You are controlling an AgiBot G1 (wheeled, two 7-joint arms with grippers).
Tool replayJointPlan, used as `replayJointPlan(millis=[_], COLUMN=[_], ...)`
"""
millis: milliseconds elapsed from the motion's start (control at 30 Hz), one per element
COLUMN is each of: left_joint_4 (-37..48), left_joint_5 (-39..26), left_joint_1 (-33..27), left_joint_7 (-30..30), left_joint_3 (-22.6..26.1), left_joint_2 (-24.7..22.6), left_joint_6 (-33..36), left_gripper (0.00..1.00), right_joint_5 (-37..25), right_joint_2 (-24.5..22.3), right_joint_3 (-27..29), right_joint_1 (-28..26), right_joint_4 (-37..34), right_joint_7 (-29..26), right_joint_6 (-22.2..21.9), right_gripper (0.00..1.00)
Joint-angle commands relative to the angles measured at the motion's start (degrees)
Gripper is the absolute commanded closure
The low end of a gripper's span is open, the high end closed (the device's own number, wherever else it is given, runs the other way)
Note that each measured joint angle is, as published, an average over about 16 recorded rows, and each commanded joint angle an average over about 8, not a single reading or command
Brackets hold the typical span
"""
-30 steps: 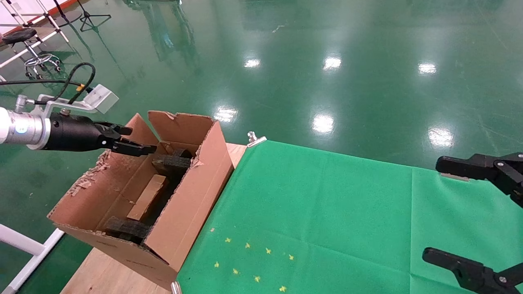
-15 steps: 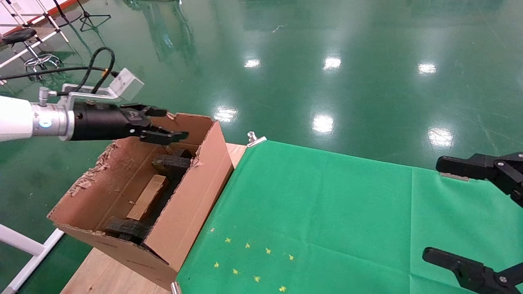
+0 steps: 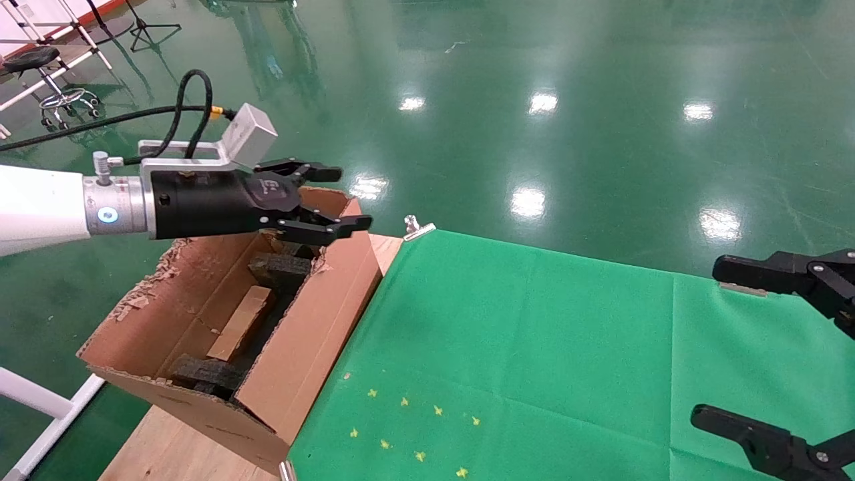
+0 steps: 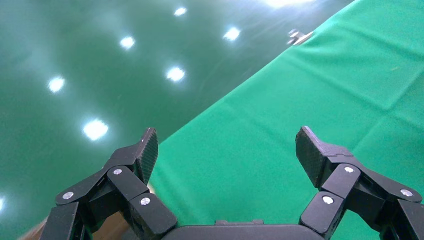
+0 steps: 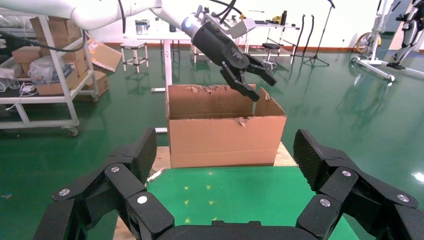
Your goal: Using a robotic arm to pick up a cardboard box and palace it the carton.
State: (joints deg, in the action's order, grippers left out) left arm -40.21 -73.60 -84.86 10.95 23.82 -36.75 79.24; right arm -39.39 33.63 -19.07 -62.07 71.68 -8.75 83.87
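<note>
The small flat reddish-brown cardboard box [image 3: 242,322] is seen lying inside the large tan corrugated carton [image 3: 314,334], between the black foam blocks [image 3: 279,270] at the far end and those at the near end. So the placing is judged done, and the step in hand is taken to be the withdrawal of the white robotic arm with its black two-finger left gripper [image 3: 334,200].

The left gripper is held above the carton's far right corner, its fingers spread wide and nothing between them; in the left wrist view only green cloth [image 4: 320,95] and floor are seen past the open fingers [image 4: 145,150].

For a clean retreat, the gripper should be kept above the upright flaps, since the lower finger is seen close over the torn flap edge in the head view; whether they touch cannot be told. A catch there could tilt the carton, which stands at the wooden table's edge.

The all-black right gripper [image 3: 768,347] is parked wide open over the green cloth, well apart.
</note>
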Motion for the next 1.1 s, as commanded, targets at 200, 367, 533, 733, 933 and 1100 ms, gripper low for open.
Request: replayJointPlan(millis=[200, 367, 533, 733, 933, 1100], left_joint_4=[-7.9, -13.5, -19.1, -25.9, -31.9, -34.7], left_joint_5=[7.5, 12.8, 18.2, 24.7, 30.3, 33.1], left_joint_1=[5.5, 9.4, 13.3, 18.1, 22.3, 24.2], left_joint_7=[0.0, -0.1, -0.1, -0.2, -0.2, -0.2], left_joint_3=[-1.8, -3.1, -4.5, -6.1, -7.5, -8.1], left_joint_2=[0.4, 0.7, 1.0, 1.3, 1.7, 1.8], left_joint_6=[1.5, 2.6, 3.7, 5.0, 6.2, 6.7], left_gripper=[0.00, 0.00, 0.00, 0.00, 0.00, 0.00], right_joint_5=[0.0, 0.0, 0.0, 0.0, 0.0, 0.0], right_joint_2=[0.0, 0.0, 0.0, 0.0, 0.0, 0.0], right_joint_3=[0.0, 0.0, 0.0, 0.0, 0.0, 0.0], right_joint_1=[0.0, 0.0, 0.0, 0.0, 0.0, 0.0], right_joint_4=[0.0, 0.0, 0.0, 0.0, 0.0, 0.0], right_joint_7=[0.0, 0.0, 0.0, 0.0, 0.0, 0.0], right_joint_6=[0.0, 0.0, 0.0, 0.0, 0.0, 0.0], right_gripper=[0.00, 0.00, 0.00, 0.00, 0.00, 0.00])
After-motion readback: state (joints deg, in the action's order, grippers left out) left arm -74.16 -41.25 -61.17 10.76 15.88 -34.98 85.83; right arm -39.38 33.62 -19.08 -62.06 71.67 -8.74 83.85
